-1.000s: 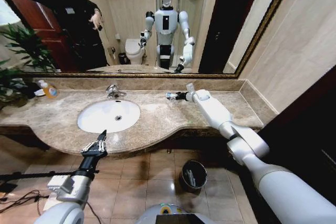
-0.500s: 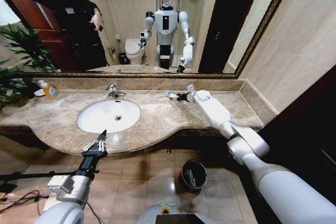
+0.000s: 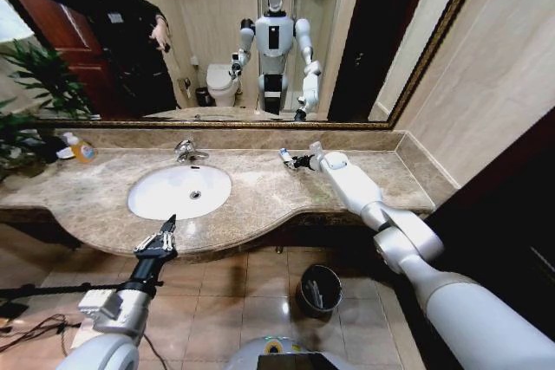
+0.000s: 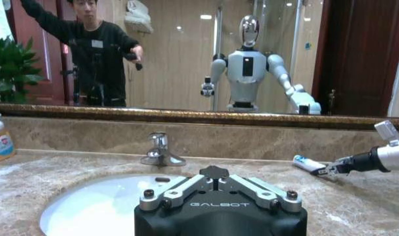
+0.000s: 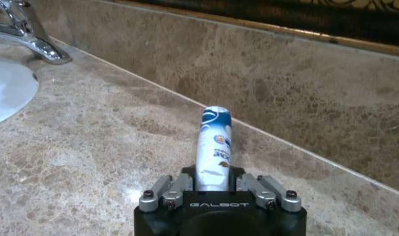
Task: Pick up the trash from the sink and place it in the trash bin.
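The little white-and-blue tube (image 5: 215,147) still lay on the counter (image 3: 260,197), right of the sink (image 3: 179,191). The right gripper (image 3: 298,161) was closing on it. The left gripper (image 3: 161,236), fingers closed, waited just before the sink. The trash bin (image 3: 318,289) stood below.

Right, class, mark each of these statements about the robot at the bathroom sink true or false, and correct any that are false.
1. The right gripper is closing on a white-and-blue tube. True.
2. The tube is over the trash bin. False: it is on the marble counter, near the back wall, right of the sink.
3. The left gripper hovers at the counter's front edge, by the sink. True.
4. The left gripper carries a green packet. False: its fingers are closed and empty.
5. The orange-yellow soap bottle lies in the sink. False: it stands on the counter, left of the tap.
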Controlling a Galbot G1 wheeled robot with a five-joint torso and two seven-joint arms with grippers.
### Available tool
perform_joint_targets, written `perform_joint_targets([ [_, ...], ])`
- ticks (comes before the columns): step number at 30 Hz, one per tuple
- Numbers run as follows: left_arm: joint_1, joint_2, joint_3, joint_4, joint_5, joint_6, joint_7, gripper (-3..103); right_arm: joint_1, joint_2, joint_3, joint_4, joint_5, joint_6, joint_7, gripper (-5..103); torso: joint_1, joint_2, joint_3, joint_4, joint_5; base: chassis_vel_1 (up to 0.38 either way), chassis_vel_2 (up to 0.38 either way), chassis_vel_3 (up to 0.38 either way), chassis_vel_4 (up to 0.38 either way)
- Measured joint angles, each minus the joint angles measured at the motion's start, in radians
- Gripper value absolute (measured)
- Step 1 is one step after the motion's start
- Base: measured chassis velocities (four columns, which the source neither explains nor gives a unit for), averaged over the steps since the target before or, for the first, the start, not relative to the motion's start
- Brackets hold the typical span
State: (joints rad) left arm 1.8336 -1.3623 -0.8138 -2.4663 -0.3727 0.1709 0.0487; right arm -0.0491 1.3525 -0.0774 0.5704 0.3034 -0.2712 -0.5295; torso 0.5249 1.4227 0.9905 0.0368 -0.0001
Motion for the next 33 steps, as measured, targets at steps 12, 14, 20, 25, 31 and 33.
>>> perform_joint_targets([
  [12,0.0,0.0,0.0,0.0,0.0,0.0,0.0,0,-0.101,-0.109,-0.006,0.315,0.197,-0.022,0.179,25,0.0,0.0,0.0,0.0,0.0,0.0,0.0,0.0,0.0],
  [14,0.0,0.0,0.0,0.0,0.0,0.0,0.0,0,-0.121,-0.13,-0.007,0.373,0.224,-0.027,0.208,25,0.0,0.0,0.0,-0.0001,0.0002,0.0,0.0,0.0,0.0],
  [20,0.0,0.0,0.0,0.0,0.0,0.0,0.0,0,-0.241,-0.235,0.019,0.638,0.306,-0.058,0.288,25,0.0,0.0,0.0,0.0001,0.0002,0.0,0.0,0.0,0.0],
  [25,0.0,0.0,0.0,0.0,0.0,0.0,0.0,0,-0.407,-0.334,0.093,0.847,0.329,-0.072,0.319,25,0.0,0.0,0.0,-0.0001,0.0004,0.0,0.0,0.0,0.0],
  [31,0.0,0.0,0.0,0.0,0.0,0.0,0.0,0,-0.569,-0.439,0.203,1.002,0.345,-0.073,0.313,25,0.0,0.0,0.0,0.0001,0.0004,0.0,0.0,0.0,0.0],
  [33,0.0,0.0,0.0,0.0,0.0,0.0,0.0,0,-0.7,-0.518,0.301,1.085,0.361,-0.073,0.287,25,0.0,0.0,0.0,0.0001,0.0007,0.0,0.0,0.0,0.0],
])
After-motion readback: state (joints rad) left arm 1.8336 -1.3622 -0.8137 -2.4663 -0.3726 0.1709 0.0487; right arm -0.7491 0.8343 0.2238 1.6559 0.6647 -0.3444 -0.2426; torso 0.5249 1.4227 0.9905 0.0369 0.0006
